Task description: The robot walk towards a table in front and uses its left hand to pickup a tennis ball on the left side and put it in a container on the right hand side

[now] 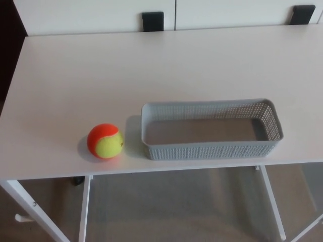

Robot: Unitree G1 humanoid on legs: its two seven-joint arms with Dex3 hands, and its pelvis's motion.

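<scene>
An orange-and-yellow tennis ball point(105, 141) sits near the front edge of the white desk point(151, 65), just left of an empty grey perforated basket point(212, 150). The left hand and right hand are out of view, fingers unseen.

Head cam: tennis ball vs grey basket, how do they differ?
Shape: the tennis ball is round; the basket is a long rectangle with perforated walls. Colour: the ball is orange and yellow-green, the basket plain grey. Size: the ball is far smaller than the basket. Both sit near the front edge of the table, ball on the left, not touching.
</scene>
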